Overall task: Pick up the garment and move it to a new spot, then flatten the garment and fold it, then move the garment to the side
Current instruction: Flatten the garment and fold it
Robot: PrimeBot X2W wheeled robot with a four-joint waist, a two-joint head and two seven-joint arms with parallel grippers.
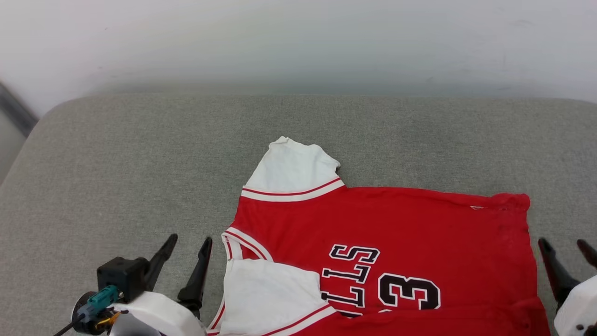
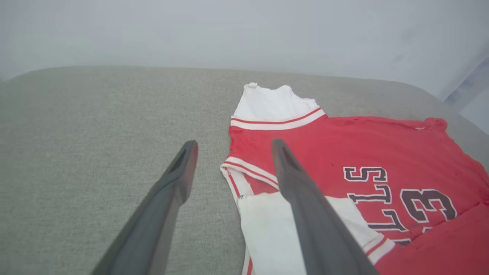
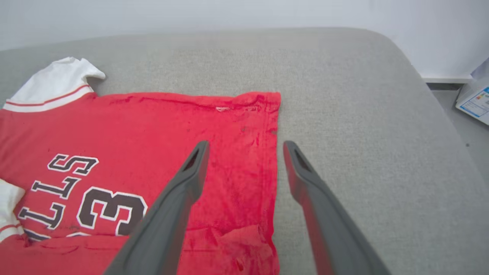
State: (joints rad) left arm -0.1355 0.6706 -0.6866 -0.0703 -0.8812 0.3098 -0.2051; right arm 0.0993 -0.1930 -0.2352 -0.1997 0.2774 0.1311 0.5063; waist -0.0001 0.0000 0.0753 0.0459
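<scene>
Where it folds, garment [image 1: 419,224] creases | cushion [image 1: 116,163] grey, woven, round-cornered

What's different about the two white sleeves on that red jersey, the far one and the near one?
The far sleeve sticks out past the jersey and lies on the grey cushion; the near sleeve is folded inward over the red front. The far sleeve hides nothing; the near sleeve covers the start of the black lettering. Both are white and short, with a red stripe along the cuff.
</scene>
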